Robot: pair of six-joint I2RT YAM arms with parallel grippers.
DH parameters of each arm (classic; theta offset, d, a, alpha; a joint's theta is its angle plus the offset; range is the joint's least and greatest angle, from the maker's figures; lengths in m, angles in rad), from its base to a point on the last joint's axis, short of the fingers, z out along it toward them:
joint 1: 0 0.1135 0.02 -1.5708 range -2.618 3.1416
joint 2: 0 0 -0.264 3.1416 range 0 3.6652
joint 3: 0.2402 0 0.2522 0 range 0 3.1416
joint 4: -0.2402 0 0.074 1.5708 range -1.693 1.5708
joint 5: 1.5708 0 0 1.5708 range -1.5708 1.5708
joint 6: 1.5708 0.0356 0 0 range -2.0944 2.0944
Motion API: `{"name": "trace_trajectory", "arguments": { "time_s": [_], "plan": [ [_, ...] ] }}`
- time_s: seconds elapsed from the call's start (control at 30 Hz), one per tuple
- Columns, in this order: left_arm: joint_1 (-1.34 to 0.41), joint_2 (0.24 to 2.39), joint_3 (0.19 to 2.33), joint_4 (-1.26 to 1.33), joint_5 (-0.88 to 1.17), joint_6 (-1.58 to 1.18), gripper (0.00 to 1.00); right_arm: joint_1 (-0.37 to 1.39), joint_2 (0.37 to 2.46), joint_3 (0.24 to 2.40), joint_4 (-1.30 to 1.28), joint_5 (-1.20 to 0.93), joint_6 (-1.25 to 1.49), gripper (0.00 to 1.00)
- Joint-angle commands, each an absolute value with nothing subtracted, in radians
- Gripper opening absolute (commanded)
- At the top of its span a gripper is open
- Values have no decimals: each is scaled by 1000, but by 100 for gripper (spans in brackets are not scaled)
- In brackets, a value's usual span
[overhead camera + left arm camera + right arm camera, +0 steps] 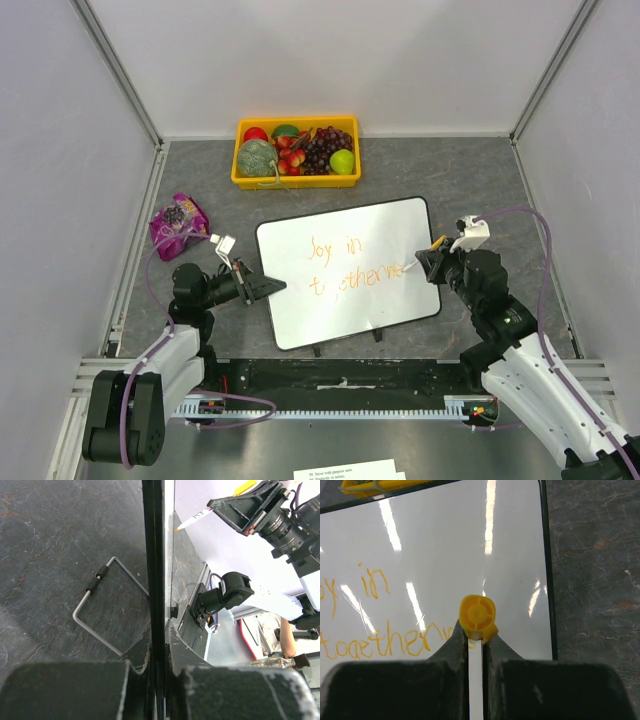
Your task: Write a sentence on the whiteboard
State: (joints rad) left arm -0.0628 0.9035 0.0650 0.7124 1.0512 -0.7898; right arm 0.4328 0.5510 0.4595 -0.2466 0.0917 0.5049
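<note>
Orange sentence (345, 265) on the whiteboard (400, 225) reads "Joy in togetherne"; its ending seems unwritten. The right tool (426, 262) clamps the marker (477, 614); the left tool (272, 285) pinches the whiteboard's edge.

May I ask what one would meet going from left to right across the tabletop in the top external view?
First the purple snack bag, then the left pincer clamping the whiteboard edge, the sentence, the right pincer holding the marker.

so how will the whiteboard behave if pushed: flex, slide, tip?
Probably stiff: the whiteboard, clamped by the left tool, shows a straight framed edge. Glossy face, so likely slippery. The wire stand behind it suggests it could rock or tip.
</note>
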Motion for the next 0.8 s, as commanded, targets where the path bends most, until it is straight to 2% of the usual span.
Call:
{"name": "trace_trajectory", "arguments": {
  "time_s": [0.0,0.5,0.77],
  "plan": [
    [-64,902,40,732,1058,-698,2,430,548,541,-216,107,505,0],
    [-64,902,38,732,1058,-698,2,430,604,512,-183,218,495,0],
    [-63,900,38,732,1058,-698,2,430,627,486,-149,170,497,0]
  ]
}}
